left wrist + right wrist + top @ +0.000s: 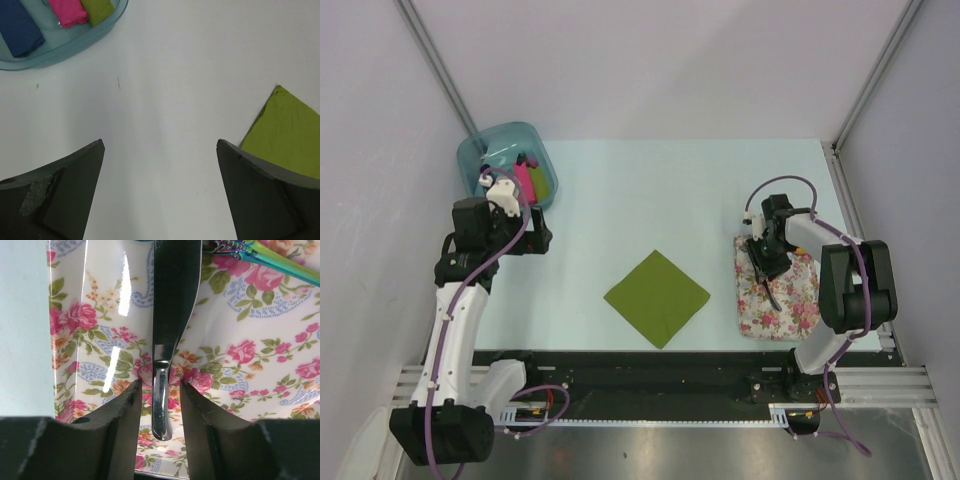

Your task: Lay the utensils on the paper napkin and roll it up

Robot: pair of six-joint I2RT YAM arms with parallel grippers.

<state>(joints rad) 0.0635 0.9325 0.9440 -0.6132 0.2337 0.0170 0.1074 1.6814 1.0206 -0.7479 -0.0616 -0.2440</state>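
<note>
Right wrist view: a utensil (172, 290) on the floral mat (250, 365) is straddled, not yet clamped, by the right gripper's (160, 384) parted jaws; top external view: the left gripper's (160, 145) are spread idle, and the paper napkin (657, 298) is seen bare and unrolled mid-surface.

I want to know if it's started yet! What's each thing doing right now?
Paper napkin: flat, unrolled, nothing on it.
Right hand: open, straddling the knife handle, not gripping.
Knife: lying on the floral mat.
Left hand: open, empty.
Rolls: rolled, in the bin.
</note>
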